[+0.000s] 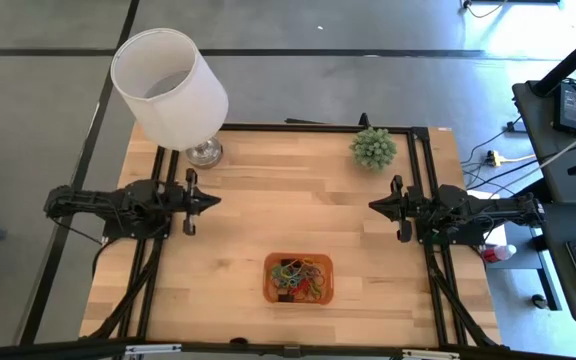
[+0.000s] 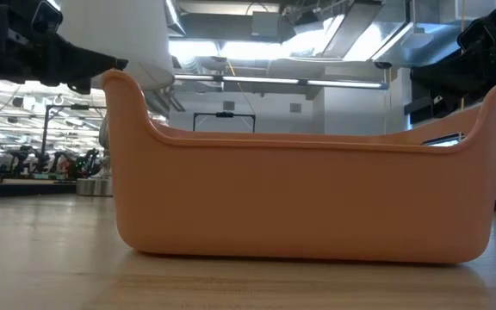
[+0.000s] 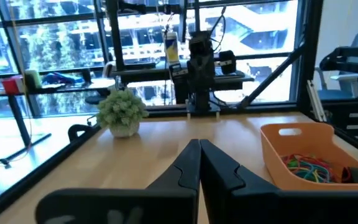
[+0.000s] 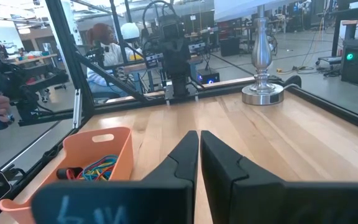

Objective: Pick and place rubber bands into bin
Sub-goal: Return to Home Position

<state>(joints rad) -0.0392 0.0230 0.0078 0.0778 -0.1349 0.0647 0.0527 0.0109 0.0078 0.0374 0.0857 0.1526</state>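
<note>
Table (image 1: 298, 190): pale wood, black rails. Lamp (image 1: 168, 85): white shade, on a corner on my left arm's side. Bin (image 1: 298, 257): orange, by the opposite edge, midway between my arms. Plant (image 1: 373, 148): small, green, on the lamp's edge, toward my right arm. Left claw (image 1: 214, 200): by the left rail, fingers together, empty. Right claw (image 1: 374, 206): by the right rail, likewise closed on nothing. Rubber bands (image 1: 303, 278): mixed tangle inside the bin, and I spot none on the wood. Step, by my reckoning: homing, nearly done. Next calls for little: settle both arms well apart from the bin.
</note>
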